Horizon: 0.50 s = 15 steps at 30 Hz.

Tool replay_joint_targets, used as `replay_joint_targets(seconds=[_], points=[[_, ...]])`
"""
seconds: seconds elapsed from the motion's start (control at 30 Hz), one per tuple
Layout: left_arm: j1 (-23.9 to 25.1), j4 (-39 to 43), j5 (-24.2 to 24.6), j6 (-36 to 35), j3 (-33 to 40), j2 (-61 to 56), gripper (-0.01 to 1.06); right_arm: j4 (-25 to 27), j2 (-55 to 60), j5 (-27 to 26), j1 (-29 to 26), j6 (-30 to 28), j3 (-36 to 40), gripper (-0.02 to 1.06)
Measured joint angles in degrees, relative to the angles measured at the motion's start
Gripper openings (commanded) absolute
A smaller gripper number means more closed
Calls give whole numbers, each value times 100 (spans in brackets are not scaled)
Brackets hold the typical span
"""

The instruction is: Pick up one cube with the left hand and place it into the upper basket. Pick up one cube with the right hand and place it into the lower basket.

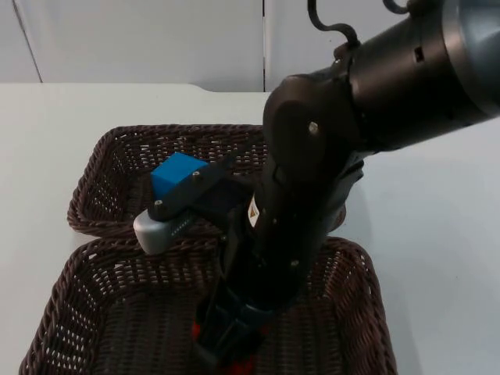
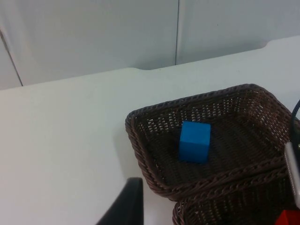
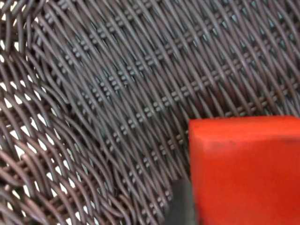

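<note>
Down at six o'clock in the lower basket (image 1: pixel 355 269), our right hand (image 1: pixel 226 344) sits against the red cube (image 3: pixel 246 171), grip unreadable; blue cube (image 1: pixel 176 176) lies in the upper basket (image 1: pixel 101 156); left hand (image 2: pixel 125 206) waits aside.

Dark woven wicker baskets (image 1: pixel 101 156); smooth matt cubes (image 2: pixel 194 140).

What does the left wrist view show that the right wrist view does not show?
Left wrist view only: the blue cube lying in the upper basket, the white table and the grey wall.

Right wrist view only: a close look at the weave of the lower basket, with the red cube just above it at the right gripper.

Both: the red cube and brown wicker of the lower basket.
</note>
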Motion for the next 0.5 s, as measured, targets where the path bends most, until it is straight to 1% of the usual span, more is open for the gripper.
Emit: replay_joint_targets(seconds=[0.03, 0.1, 0.4, 0.5], points=[[0, 0, 0, 0, 0, 0, 105, 0, 0, 0, 0, -10, 0, 81], [0, 0, 0, 0, 0, 0, 105, 0, 0, 0, 0, -10, 0, 86], [0, 0, 0, 0, 0, 0, 105, 10, -326, 170, 0, -10, -71, 86], [0, 0, 0, 0, 0, 0, 105, 10, -752, 192, 0, -10, -69, 86]])
